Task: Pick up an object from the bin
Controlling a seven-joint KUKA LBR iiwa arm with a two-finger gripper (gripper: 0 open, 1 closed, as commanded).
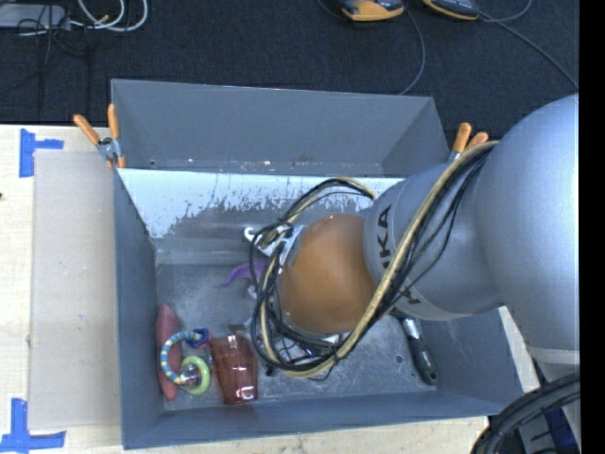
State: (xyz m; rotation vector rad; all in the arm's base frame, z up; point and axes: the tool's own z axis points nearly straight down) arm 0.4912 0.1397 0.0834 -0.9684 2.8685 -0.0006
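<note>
Five small things lie on floor of grey metal bin (pixel 274 130). Silver arm (pixel 492 235) comes in from right, w/ round orange wrist cover (pixel 326 272) and loops of black + yellow cable (pixel 284 348) low over bin centre. Gripper sits under that cover, so open or closed: can't tell. Nearest thing is small purple piece (pixel 238 274), mid-floor, poking out at cover's left edge; rest of it hidden, shape unclear. Just beside cable loops, toward front: dark red translucent block (pixel 233 367). Next to it on left, curly ring toy in blue, yellow + green (pixel 186 362), lying over long pinkish-red flat piece (pixel 167 348) near left wall. Black pen-like stick (pixel 419 353) lies front right below arm, well apart from the others
</note>
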